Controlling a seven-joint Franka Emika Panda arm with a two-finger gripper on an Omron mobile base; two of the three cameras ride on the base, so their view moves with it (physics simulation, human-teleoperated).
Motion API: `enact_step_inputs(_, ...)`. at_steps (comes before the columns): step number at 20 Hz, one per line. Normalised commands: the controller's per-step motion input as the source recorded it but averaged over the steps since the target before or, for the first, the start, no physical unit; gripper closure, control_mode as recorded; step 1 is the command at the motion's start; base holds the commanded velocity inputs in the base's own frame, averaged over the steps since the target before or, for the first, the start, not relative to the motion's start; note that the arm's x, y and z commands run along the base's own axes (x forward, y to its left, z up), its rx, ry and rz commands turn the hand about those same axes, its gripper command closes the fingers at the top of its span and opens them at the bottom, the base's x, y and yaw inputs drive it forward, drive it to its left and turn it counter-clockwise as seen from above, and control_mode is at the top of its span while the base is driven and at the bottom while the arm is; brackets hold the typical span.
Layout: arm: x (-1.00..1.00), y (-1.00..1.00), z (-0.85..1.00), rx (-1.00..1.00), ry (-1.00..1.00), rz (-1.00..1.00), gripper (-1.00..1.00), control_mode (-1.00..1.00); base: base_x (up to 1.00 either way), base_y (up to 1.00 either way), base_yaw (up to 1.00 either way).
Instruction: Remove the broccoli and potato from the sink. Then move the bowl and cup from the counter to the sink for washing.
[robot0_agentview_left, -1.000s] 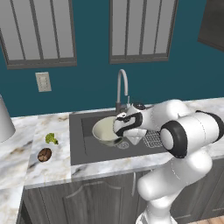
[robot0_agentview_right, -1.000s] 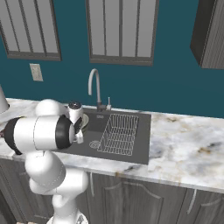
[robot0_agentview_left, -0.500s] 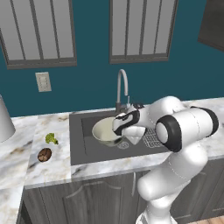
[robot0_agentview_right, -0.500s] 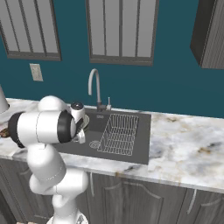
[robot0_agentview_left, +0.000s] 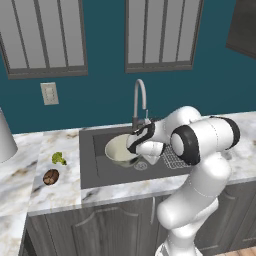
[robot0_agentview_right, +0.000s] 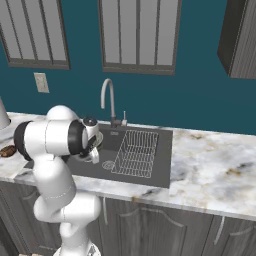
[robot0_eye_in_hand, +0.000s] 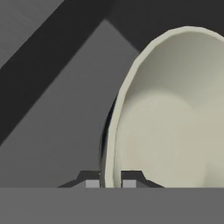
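My claw is pinched on the rim of the bowl, one finger inside the pale cream wall and one outside it, and the bowl sits low inside the sink, over its left half near the drain and just left of the wire rack. From the left base view I cannot tell whether the bowl's underside already rests on the basin floor or hangs just above it. The broccoli and the potato lie close together on the table to the left of the basin, so I judge the clearing part done and the bowl's transfer to be the step in hand, nearly complete. What the next move calls for, as I see it, is lowering the bowl until it sits flat, then letting go of the rim and lifting clear without dragging the wall sideways or knocking the faucet that arches close behind my wrist. After that the cup remains; I have not picked it out in these views, so I would have to find it on the table before reaching.
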Motion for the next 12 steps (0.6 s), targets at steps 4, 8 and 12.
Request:
enact_step_inputs(4, 0.19, 0.00, -0.18, 0.00, -0.03, 0.01, 1.00, -1.00, 0.00, 0.00, 0.00)
enact_step_inputs(8, 0.18, 0.00, -0.17, 0.00, -0.02, 0.01, 1.00, -1.00, 0.00, 0.00, 0.00)
enact_step_inputs(12, 0.16, 0.03, -0.17, 0.00, -0.02, 0.02, 1.00, -1.00, 0.00, 0.00, 0.00)
